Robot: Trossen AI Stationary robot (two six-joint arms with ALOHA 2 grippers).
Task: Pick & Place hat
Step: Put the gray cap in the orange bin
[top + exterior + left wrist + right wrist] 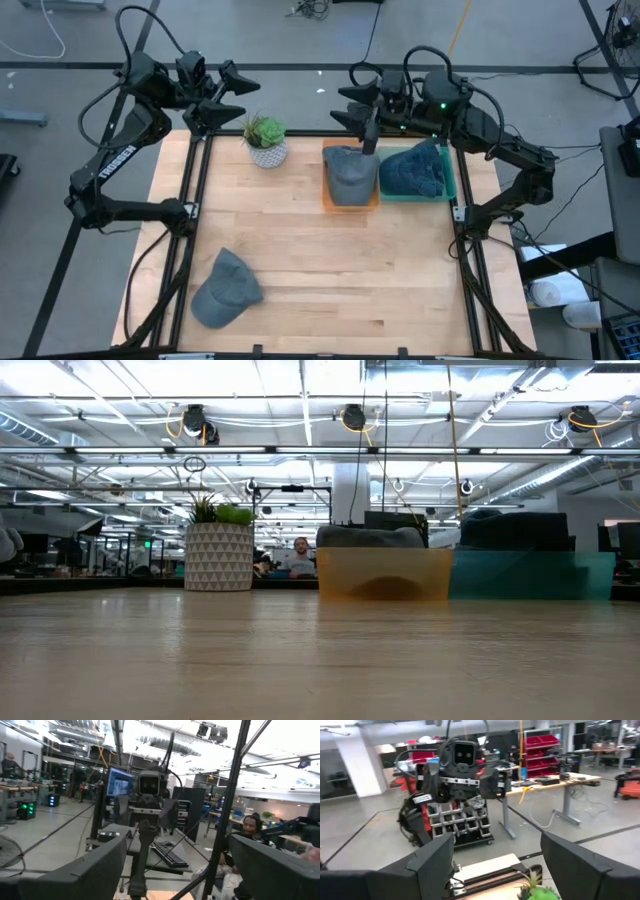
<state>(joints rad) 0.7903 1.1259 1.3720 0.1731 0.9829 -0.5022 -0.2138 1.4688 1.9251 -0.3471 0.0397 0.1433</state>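
Three hats, two bins, one potted plant.

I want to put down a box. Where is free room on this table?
The wide wood between the loose cap and the orange tray is bare, as is the front right corner. The back edge is crowded: plant pot, orange tray, green tray.

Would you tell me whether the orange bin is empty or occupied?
Occupied: a grey hat fills the orange bin, bulging above its rim in the low view.
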